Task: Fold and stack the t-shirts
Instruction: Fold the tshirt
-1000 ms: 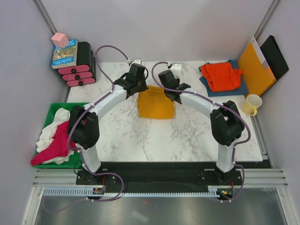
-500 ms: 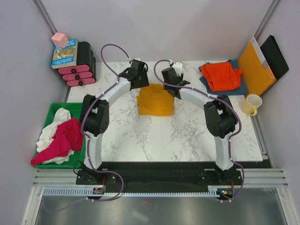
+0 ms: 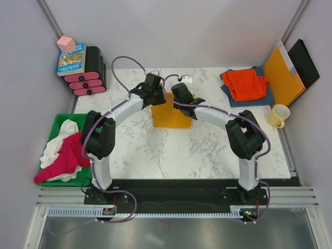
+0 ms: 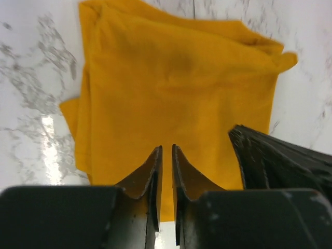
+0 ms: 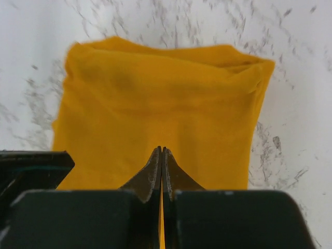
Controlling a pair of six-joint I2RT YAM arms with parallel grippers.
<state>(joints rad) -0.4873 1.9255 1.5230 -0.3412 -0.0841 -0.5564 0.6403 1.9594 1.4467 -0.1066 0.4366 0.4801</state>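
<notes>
A mustard-yellow t-shirt [image 3: 168, 118] lies folded into a rectangle on the marble table's middle. Both grippers hover at its far edge, side by side. My left gripper [image 3: 157, 98] [image 4: 166, 148] has its jaws a narrow slit apart, with nothing between them, and the yellow cloth [image 4: 176, 88] spreads out beyond. My right gripper [image 3: 182, 101] [image 5: 161, 149] is shut and empty over the same shirt [image 5: 161, 98]. A red-orange t-shirt [image 3: 245, 83] rests on a dark blue one [image 3: 263, 96] at the back right. White [image 3: 56, 145] and magenta [image 3: 65, 160] t-shirts lie crumpled in the green bin [image 3: 58, 120].
An orange-yellow folder [image 3: 282, 77] and a black board [image 3: 305, 61] lean at the back right, with a cream mug [image 3: 279, 115] in front of them. A book [image 3: 71, 59] with a pink cube [image 3: 66, 43] and a black-and-pink rack [image 3: 89, 77] sit at the back left.
Both grippers opened and closed again: the right fully, the left to a slit. The wrists drew back to the far side, then returned over the shirt's far edge, the right one shifting left.
</notes>
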